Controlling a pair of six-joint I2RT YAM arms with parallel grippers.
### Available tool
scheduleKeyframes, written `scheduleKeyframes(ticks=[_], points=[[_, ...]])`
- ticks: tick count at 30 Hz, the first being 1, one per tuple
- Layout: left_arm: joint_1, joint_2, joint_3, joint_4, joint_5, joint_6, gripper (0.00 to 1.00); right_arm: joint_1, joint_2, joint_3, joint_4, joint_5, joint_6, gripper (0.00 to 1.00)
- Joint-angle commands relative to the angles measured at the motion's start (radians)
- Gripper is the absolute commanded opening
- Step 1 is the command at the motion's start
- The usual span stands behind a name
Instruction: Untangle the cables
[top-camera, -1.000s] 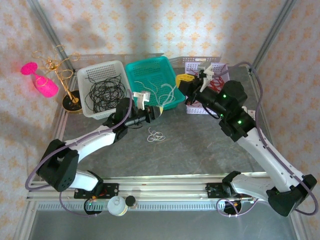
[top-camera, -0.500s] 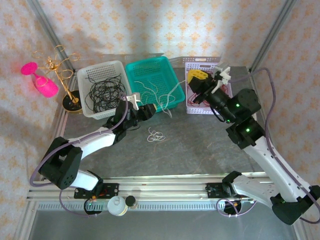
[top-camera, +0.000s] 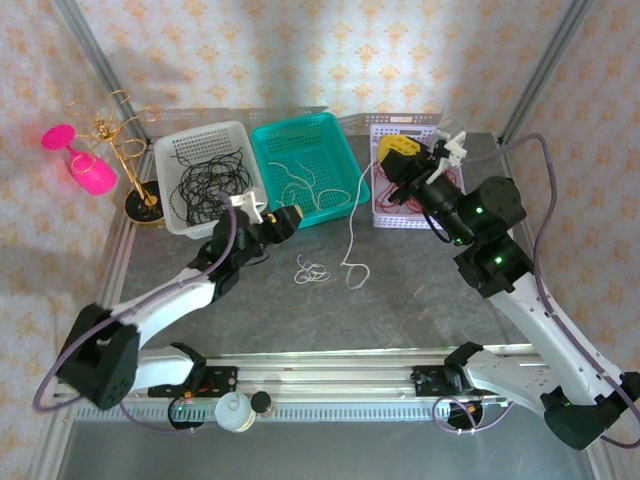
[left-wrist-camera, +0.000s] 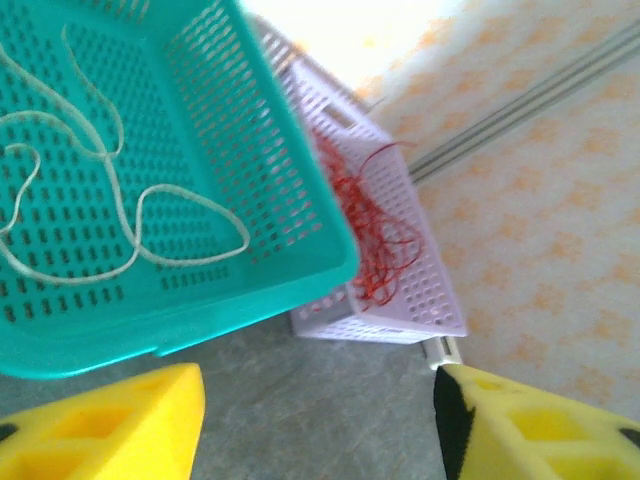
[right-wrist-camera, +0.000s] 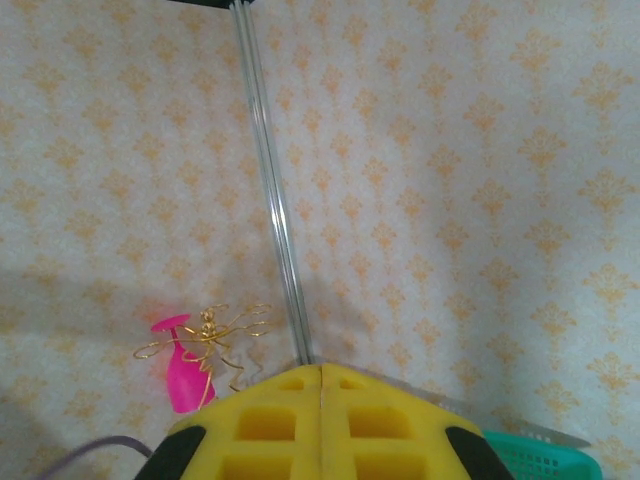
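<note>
Black cables (top-camera: 205, 185) are binned at 10 o'clock, red cables (left-wrist-camera: 370, 240) at 1, by colour; a white cable (top-camera: 350, 240) hangs from the right gripper in front of the teal basket (left-wrist-camera: 200, 310); left gripper (left-wrist-camera: 320, 400) jaws are held wide, empty; right gripper (right-wrist-camera: 320, 375) is pressed closed on the white cable.

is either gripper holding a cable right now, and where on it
Yes, the right one, near the cable's upper end. The left gripper is open with nothing between its fingers, and the right gripper is shut on a white cable.
</note>
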Motion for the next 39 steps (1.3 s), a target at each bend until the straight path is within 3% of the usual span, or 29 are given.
scheduleKeyframes(ticks=[1, 4, 6, 14, 17, 19, 21, 23, 24, 28, 31, 35, 39], points=[[0.014, -0.145, -0.017, -0.015, 0.035, 0.151, 0.73, 0.001, -0.002, 0.037, 0.0, 0.007, 0.001, 0.0], [0.015, -0.203, 0.005, -0.019, 0.233, 0.275, 0.85, 0.0, 0.007, 0.037, 0.0, -0.002, 0.004, 0.0], [0.006, -0.219, 0.022, 0.001, 0.325, 0.321, 0.87, 0.0, 0.013, 0.038, 0.001, -0.006, 0.007, 0.0], [-0.036, -0.094, 0.171, 0.021, 0.54, 0.512, 0.85, 0.0, 0.046, 0.048, 0.002, -0.046, 0.032, 0.0], [-0.069, -0.018, 0.25, -0.008, 0.565, 0.575, 0.93, 0.0, 0.056, 0.056, -0.007, -0.069, 0.037, 0.0], [-0.088, 0.027, 0.3, -0.029, 0.546, 0.603, 0.93, 0.0, 0.063, 0.066, -0.014, -0.094, 0.039, 0.0], [-0.098, 0.073, 0.336, -0.03, 0.542, 0.606, 0.83, 0.0, 0.071, 0.079, -0.023, -0.111, 0.044, 0.0], [-0.106, 0.114, 0.365, -0.037, 0.548, 0.604, 0.56, 0.0, 0.076, 0.094, -0.032, -0.115, 0.043, 0.0], [-0.107, 0.131, 0.372, -0.043, 0.549, 0.601, 0.48, 0.0, 0.079, 0.102, -0.035, -0.114, 0.043, 0.0], [-0.134, 0.161, 0.35, -0.018, 0.555, 0.6, 0.35, 0.0, 0.08, 0.126, -0.035, -0.121, 0.046, 0.0], [-0.142, 0.161, 0.306, 0.041, 0.515, 0.566, 0.0, 0.0, 0.088, 0.141, -0.031, -0.144, 0.061, 0.0], [-0.142, 0.135, 0.229, 0.117, 0.403, 0.512, 0.0, 0.0, 0.094, 0.158, -0.01, -0.102, 0.106, 0.0], [-0.142, 0.131, 0.205, 0.105, 0.34, 0.501, 0.0, -0.001, 0.108, 0.202, -0.013, 0.086, 0.208, 0.0]])
